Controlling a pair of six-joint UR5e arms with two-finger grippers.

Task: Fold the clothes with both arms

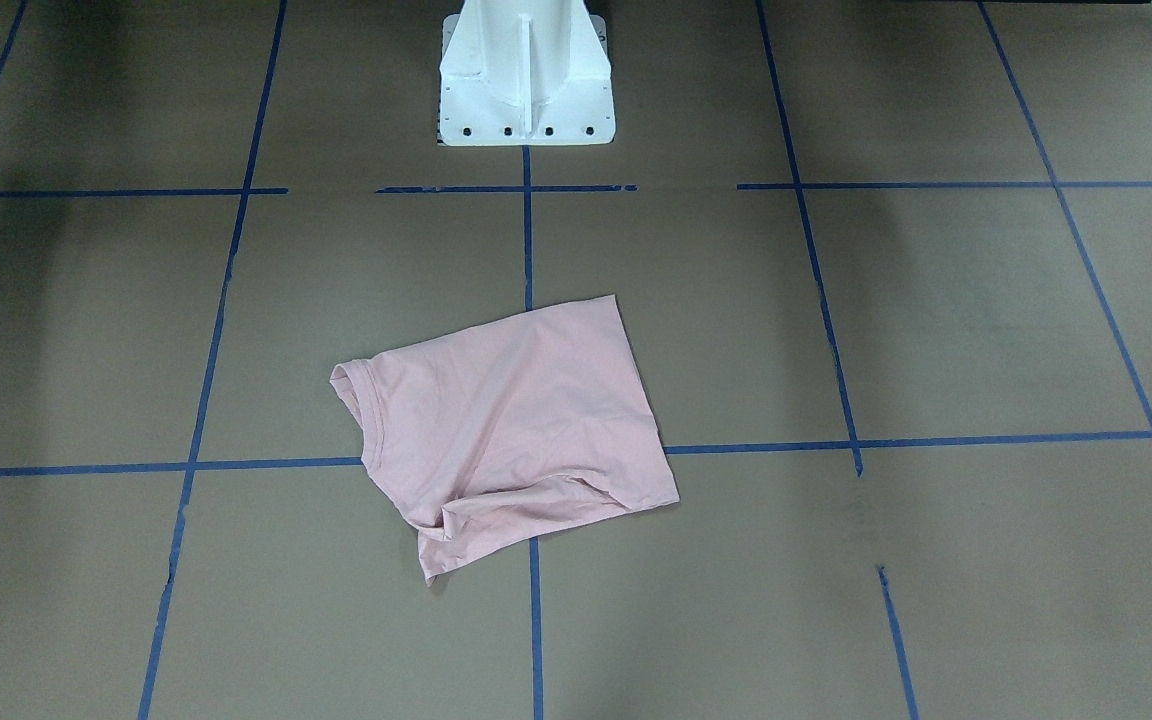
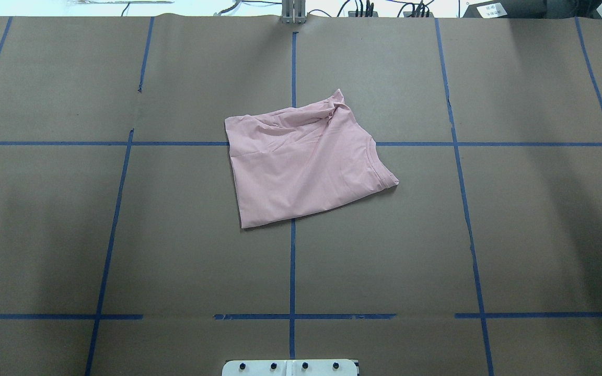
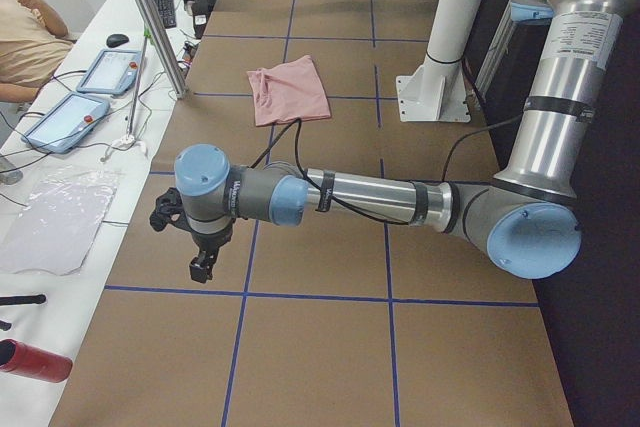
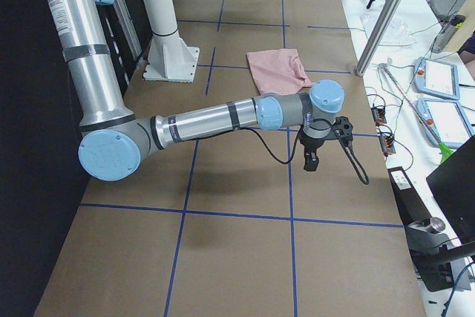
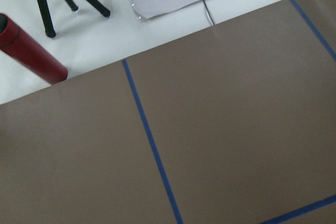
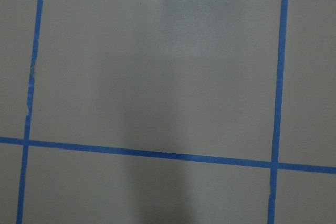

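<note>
Overhead exterior — brown table (image 2: 541,235), blue tape grid (image 2: 292,271), pink T-shirt (image 2: 306,162) mid-surface.

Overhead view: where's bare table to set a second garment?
Bare: squares either side of the T-shirt, and the strip between it and the pedestal base. Taken: the middle, under it. The left gripper and right gripper hang over the ends of the table.
</note>
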